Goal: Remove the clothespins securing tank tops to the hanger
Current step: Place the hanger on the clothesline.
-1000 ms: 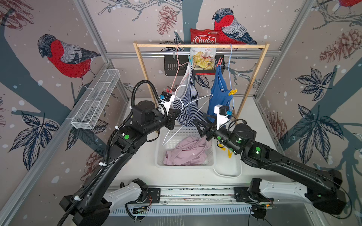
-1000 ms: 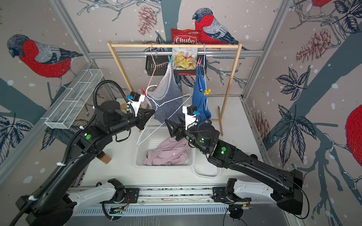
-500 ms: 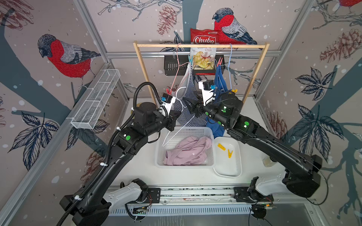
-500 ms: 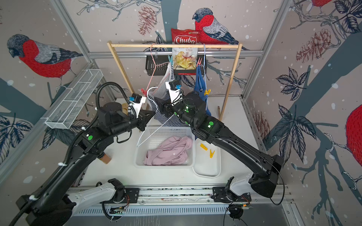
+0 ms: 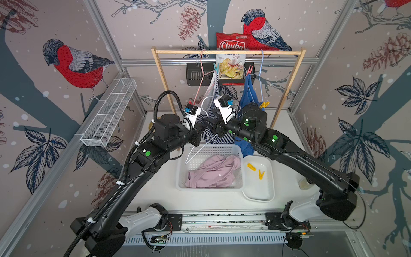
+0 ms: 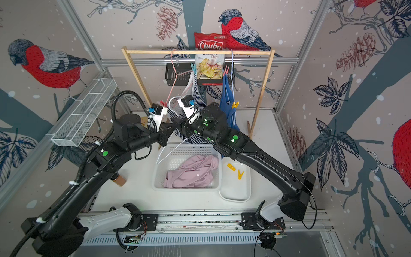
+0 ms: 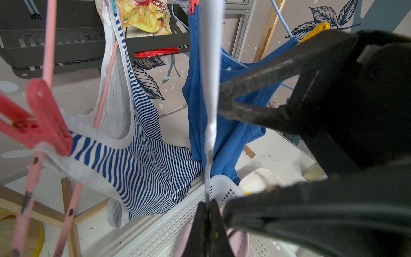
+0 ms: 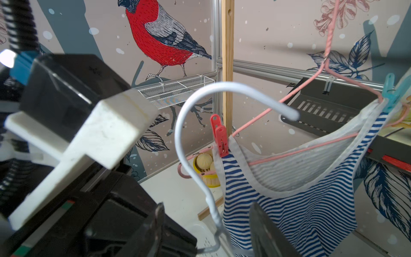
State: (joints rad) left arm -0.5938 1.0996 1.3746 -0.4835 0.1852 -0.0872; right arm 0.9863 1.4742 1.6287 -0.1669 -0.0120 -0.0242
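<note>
Clothespins sit in two places: four are clipped on hangers up past the two grippers, and two lie loose in a tray below the right arm. A red clothespin (image 8: 220, 138) pinches one strap of the striped top (image 8: 289, 211) to the pink hanger (image 8: 266, 109), just beyond the fingertips of the right gripper (image 8: 206, 207). A teal clothespin (image 8: 391, 93) holds the other strap, farther off and higher. The blue top (image 5: 249, 95) hangs just past the right wrist, pinned by a second red clothespin (image 5: 249, 70) high above that wrist and a yellow clothespin (image 5: 264, 104) close beside it.

The left gripper (image 7: 208, 204) is clamped on the neck of a white hanger (image 7: 210, 66), which rises from its fingertips. The right gripper faces it with jaws parted, one finger on each side of that neck with space showing between.

Under both grippers, the pink top (image 5: 213, 172) lies heaped in the white basket (image 5: 180, 178). The two yellow clothespins (image 5: 251, 166) lie in the tray (image 5: 258, 197) next to it.
</note>
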